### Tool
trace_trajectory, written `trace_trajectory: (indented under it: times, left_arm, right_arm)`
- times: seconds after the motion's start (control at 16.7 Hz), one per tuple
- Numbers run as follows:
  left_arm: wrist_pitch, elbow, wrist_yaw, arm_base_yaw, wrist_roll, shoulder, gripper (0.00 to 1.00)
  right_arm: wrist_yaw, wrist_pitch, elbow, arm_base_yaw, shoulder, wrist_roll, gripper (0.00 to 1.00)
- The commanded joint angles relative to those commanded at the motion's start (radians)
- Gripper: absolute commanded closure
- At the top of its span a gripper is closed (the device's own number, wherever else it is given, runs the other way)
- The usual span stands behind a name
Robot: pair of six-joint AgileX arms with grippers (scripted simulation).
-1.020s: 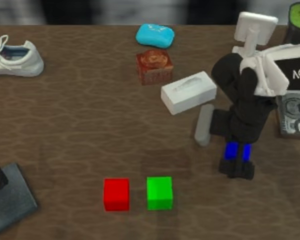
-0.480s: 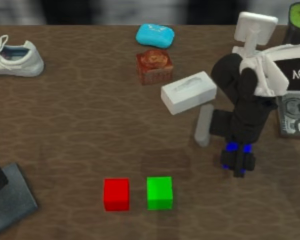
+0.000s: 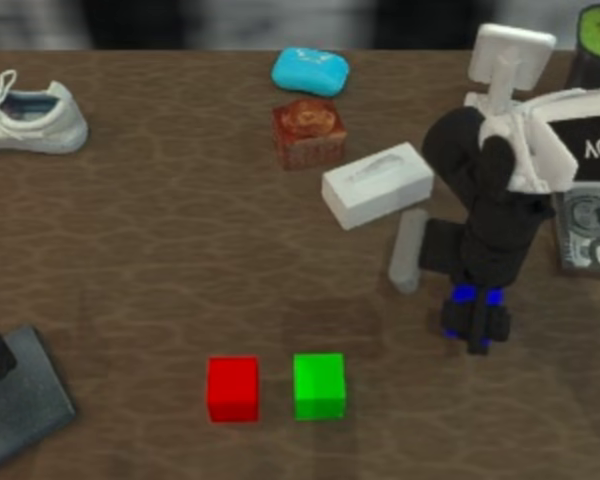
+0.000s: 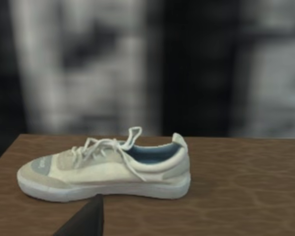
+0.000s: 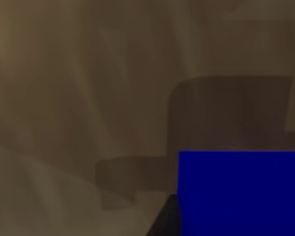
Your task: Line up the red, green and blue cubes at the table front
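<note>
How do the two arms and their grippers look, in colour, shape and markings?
The right arm has white shells with a black panel bearing white letters, and rounded black sections toward the wrist. The right gripper is black and blocky. Of the left arm, only the dark tip of its gripper shows, with one dark pointed fingertip.

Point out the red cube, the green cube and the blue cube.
red cube [image 3: 232, 383]: top view, middle of its top face.
green cube [image 3: 319, 380]: top view, middle of its top face.
blue cube [image 5: 241, 191]: right wrist view, middle of its visible blue face.
</note>
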Motion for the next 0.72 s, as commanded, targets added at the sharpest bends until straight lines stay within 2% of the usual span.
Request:
trace_trajectory:
  times: [0.18,0.54,0.72]
  left_arm:
    - [0.0,0.0,0.0,0.0,0.0,0.0,0.0]
    - [0.0,0.0,0.0,0.0,0.0,0.0,0.0]
    - [0.0,0.0,0.0,0.0,0.0,0.0,0.0]
  right_arm:
    - [-0.002,-0.026,0.012,0.0,-0.017,0.003,1.0]
    - [-0.003,-0.223,0.116,0.007,-0.102,0.001,1.0]
    - [-0.003,-0.252,0.132,0.008,-0.121,0.002,1.0]
